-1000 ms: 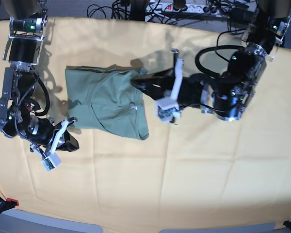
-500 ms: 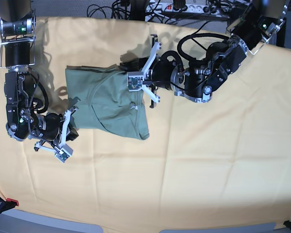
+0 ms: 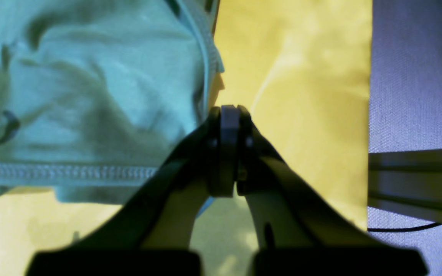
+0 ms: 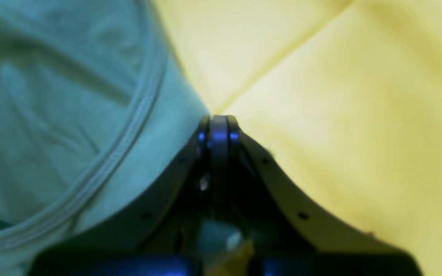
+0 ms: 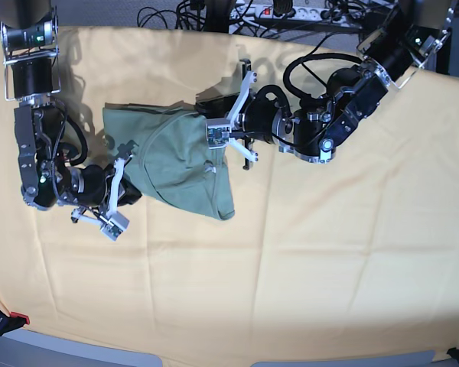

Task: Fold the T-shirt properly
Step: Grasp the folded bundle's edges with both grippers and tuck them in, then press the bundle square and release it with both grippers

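Lying folded, rumpled, sage-green T-shirt [image 5: 172, 162] on yellow cloth [image 5: 329, 252]

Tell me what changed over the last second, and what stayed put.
Both arms closed in on the T-shirt. The left gripper swung from beside the shirt's edge to its far corner. The right gripper came down from over the yellow cloth to the shirt's near corner. Both stayed shut; neither visibly holds fabric. The shirt lies almost unchanged, folded.
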